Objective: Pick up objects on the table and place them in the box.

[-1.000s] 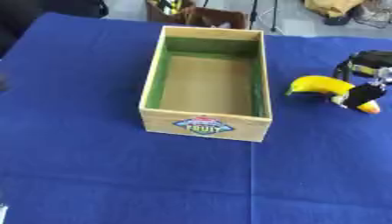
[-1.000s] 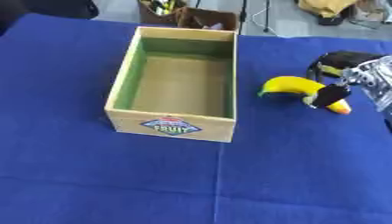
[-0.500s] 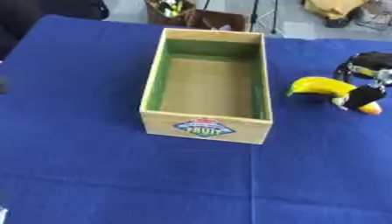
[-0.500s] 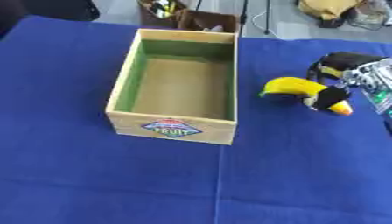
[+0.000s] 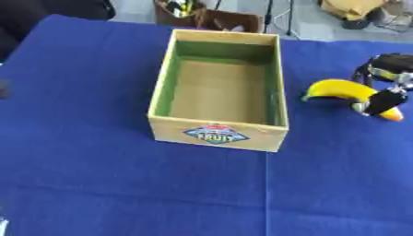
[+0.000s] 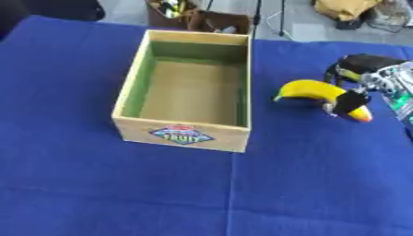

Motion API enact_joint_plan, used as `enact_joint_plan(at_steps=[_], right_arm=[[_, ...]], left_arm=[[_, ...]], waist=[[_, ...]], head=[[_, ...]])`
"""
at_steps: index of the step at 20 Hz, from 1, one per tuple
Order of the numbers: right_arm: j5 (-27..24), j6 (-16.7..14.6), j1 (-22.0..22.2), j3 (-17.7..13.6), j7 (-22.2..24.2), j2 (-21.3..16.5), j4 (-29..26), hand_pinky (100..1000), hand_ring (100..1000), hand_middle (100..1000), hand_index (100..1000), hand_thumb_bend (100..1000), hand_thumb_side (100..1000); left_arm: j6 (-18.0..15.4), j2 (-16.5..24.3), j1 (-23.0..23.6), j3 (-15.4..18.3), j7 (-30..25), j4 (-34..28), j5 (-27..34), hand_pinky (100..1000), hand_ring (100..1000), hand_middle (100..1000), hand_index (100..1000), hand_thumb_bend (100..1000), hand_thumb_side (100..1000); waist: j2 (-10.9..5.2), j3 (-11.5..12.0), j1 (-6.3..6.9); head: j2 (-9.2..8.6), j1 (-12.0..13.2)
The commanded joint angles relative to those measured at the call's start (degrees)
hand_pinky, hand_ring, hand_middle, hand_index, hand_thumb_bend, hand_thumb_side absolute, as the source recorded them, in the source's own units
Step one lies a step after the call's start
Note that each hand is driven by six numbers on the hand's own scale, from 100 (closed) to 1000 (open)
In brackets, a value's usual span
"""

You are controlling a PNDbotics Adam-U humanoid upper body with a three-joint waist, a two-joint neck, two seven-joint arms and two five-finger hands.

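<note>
I've got my right hand (image 6: 355,99) at the right edge of the blue-clothed table (image 6: 97,184), dark fingers curled down over the yellow curved banana (image 6: 310,90), pinching its right end where an orange tip shows just past the fingers. The banana looks to be on the cloth or only just above it; I can't tell which. It sits just beside the right wall of the open wooden box with the green-painted inside (image 5: 222,87), which stands empty in the middle of the table, long side running away from me.

My left hand is showing only in bits at the left edge of my left eye's view.

To do this well, I'd raise the banana high enough to clear that right wall before carrying it leftwards, because the fruit's free end points towards the box and would likely catch the rim on a low sweep. Holding it by one end, I expect it may swing or droop, so a slow lift suits. Then lower it lengthwise along the cardboard-coloured floor and spread the fingers only once it rests.

On the box's near face there's a diamond-shaped label (image 5: 216,135); the word "FRUIT" reads clearly, with smaller lettering above it I can't make out.
</note>
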Motion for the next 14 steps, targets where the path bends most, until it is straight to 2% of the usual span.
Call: enact_joint_plan(at_steps=[1, 14], right_arm=[[-0.18, 0.31, -1.00, -0.91, -0.51, -1.66, -1.07, 863, 885, 514, 619, 100, 390], [-0.38, 0.83, -1.08, -1.01, -0.80, -2.03, -1.60, 860, 882, 496, 590, 100, 376]], left_arm=[[0.02, 0.56, -0.53, -0.24, -0.13, -0.99, 0.28, 599, 596, 712, 830, 293, 883], [0.03, 0.74, -0.56, -0.28, -0.20, -0.99, 0.43, 599, 597, 714, 831, 291, 884]], waist=[[-1.48, -0.17, 0.13], [-2.15, -0.49, 0.16]], head=[[-0.57, 0.18], [-0.09, 0.43]])
